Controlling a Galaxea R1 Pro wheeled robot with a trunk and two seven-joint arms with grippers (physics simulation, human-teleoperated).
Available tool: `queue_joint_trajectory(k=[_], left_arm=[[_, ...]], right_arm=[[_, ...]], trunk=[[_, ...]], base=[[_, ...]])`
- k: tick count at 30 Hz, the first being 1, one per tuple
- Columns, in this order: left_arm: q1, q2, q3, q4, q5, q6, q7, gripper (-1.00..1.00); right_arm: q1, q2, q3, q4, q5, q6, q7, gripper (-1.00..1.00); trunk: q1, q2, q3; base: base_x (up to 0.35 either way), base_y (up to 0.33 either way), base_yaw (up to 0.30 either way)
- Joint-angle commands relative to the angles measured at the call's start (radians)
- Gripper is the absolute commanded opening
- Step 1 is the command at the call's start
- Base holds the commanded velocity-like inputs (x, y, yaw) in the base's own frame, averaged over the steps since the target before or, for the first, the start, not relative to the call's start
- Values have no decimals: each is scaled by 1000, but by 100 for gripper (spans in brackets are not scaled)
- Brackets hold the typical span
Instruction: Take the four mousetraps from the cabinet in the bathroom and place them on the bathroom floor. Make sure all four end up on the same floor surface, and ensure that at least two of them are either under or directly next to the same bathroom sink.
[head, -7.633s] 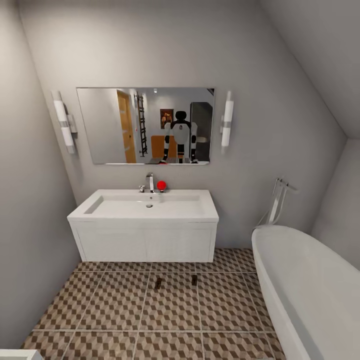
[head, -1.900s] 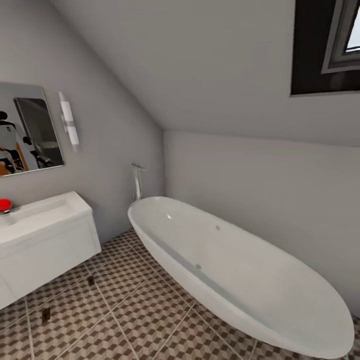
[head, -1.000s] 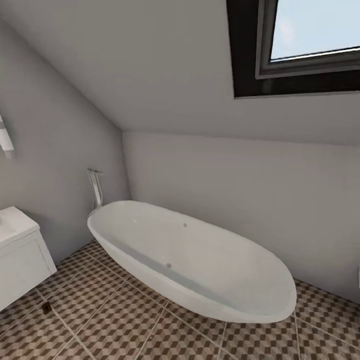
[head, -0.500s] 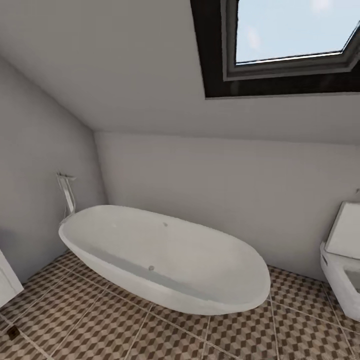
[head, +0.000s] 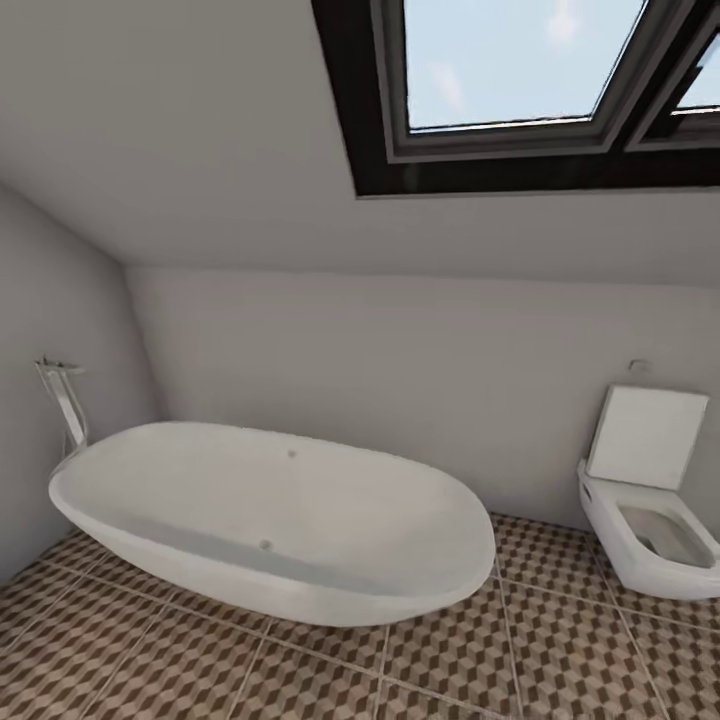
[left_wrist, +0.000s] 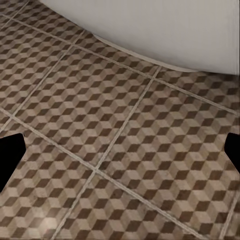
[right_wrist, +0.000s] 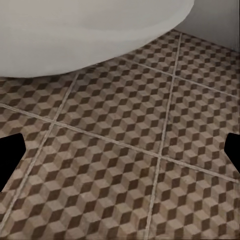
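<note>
A white oval bathtub (head: 275, 520) stands left with a chrome tap (head: 65, 405) at its far-left end, a white toilet (head: 650, 500), lid apparently raised, at right beneath a skylight (head: 510, 60).

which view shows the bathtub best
The head view: the whole white oval bathtub shows there on the tiled floor, between a chrome tap and the toilet. Each wrist view catches just a slice of its curved white underside above the tiles.
</note>
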Motion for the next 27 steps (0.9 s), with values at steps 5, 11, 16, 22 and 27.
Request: queue_joint_trajectory(k=[5,11,16,22,27], left_arm=[[-1,-1,-6,3,-5,-3,7,100],[-1,-2,-6,3,-5,-3,7,100],[-1,-2,-6,3,-5,-3,7,100],[-1,-2,-6,3,-5,-3,8,100],[-1,-1,-6,3,-5,-3,7,100]], right_arm=[[-2,2,8,4,0,-4,-7,100],[-2,2,8,4,0,-4,-7,100],[-2,2,8,4,0,-4,-7,100],[-2,2,8,4,0,-3,-7,100],[-2,2,8,4,0,-4,-7,100]], trunk=[[0,-1,0],[0,-1,1],[0,-1,2],[0,-1,4],[0,-1,6]], base=[[0,0,-292],[0,0,-290],[0,0,-289],[0,0,-287],[0,0,-287]])
